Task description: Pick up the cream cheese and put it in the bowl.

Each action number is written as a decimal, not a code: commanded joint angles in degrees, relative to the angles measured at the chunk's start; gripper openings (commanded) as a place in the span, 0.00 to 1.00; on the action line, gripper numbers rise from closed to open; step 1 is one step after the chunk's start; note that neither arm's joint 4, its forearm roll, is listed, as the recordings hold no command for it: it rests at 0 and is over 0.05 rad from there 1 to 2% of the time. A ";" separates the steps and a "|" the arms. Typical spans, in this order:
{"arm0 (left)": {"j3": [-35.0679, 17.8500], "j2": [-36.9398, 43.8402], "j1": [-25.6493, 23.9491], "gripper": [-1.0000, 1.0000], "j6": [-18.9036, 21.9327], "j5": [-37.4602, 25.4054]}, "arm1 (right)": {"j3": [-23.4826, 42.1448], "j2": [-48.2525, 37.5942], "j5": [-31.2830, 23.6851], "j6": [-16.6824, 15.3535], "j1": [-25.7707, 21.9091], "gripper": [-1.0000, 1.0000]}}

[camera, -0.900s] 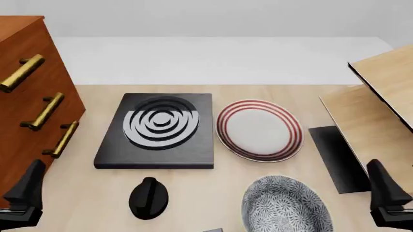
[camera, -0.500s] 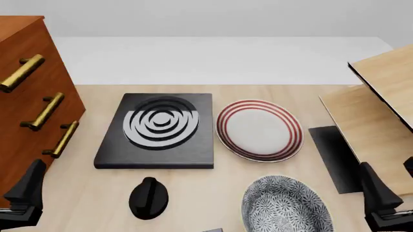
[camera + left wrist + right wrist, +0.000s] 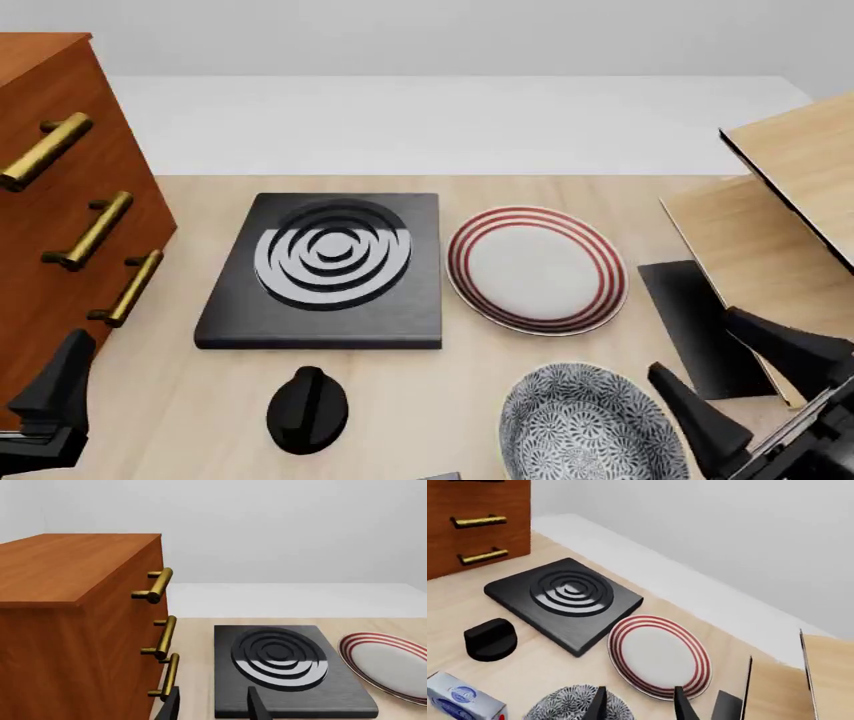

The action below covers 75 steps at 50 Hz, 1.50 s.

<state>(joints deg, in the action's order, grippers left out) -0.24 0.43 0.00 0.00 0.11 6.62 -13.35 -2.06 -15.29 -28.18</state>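
The speckled bowl (image 3: pixel 585 425) stands at the front right of the table, and its rim shows in the right wrist view (image 3: pixel 574 704). The cream cheese (image 3: pixel 457 699), a silvery carton with blue ovals, lies on the table left of the bowl. In the front view only a sliver of it (image 3: pixel 441 476) shows at the bottom edge. My right gripper (image 3: pixel 742 382) is open and empty, tilted just right of the bowl; its fingers (image 3: pixel 600 704) frame the bowl's far rim. My left gripper (image 3: pixel 51 410) is open and empty at the front left, beside the cabinet; its fingertips (image 3: pixel 256 706) point towards the stove plate.
A wooden drawer cabinet (image 3: pixel 54 200) with brass handles stands at the left. A black stove plate (image 3: pixel 320 265), a black knob (image 3: pixel 307 408) and a red-ringed plate (image 3: pixel 537 268) lie mid-table. A wooden rack (image 3: pixel 787 220) and a dark slab (image 3: pixel 694 325) are at the right.
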 commanded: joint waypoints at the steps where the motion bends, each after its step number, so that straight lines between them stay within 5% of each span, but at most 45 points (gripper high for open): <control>1: 0.00 0.00 0.00 1.00 0.00 0.00 | 0.89 -15.27 8.12 -5.53 -11.45 1.00; 35: 0.00 0.00 0.00 1.00 0.00 0.00 | 8.60 -54.27 20.26 -14.42 -30.33 1.00; 75: 0.00 0.00 0.00 1.00 0.00 0.00 | 16.91 -71.14 20.76 -15.08 -37.77 1.00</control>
<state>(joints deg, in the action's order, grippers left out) -0.25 0.43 0.00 0.00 0.11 21.63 -79.97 17.67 -30.87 -64.54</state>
